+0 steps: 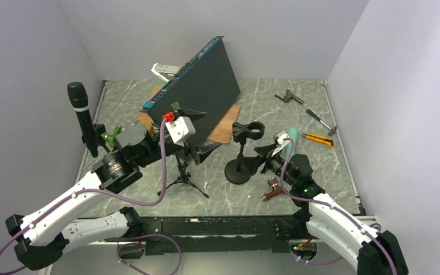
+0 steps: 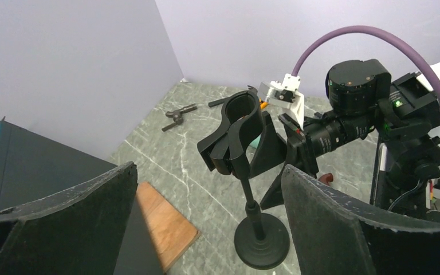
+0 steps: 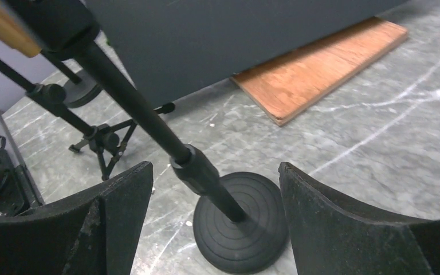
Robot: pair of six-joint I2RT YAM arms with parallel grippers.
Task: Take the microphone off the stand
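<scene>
Microphone [image 1: 79, 109], black, handheld, silver-banded: upright, well left of the black round-based stand [image 1: 239, 166]; what supports it I cannot tell. Nearest me, the right gripper [image 3: 215, 169] straddles that stand's stem, spread wide, gripping nothing. Beyond, the left gripper [image 2: 209, 169] faces the stand's clip [image 2: 238, 123], also spread and empty-handed. Even with the clip bare, I judge removal not yet done; next I'd close the right gripper on the stand's stem.

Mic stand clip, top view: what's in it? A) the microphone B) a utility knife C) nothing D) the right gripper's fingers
C: the clip sits empty atop the round-base stand, and the left wrist view shows the same. The microphone stands upright over by the left wall.
</scene>
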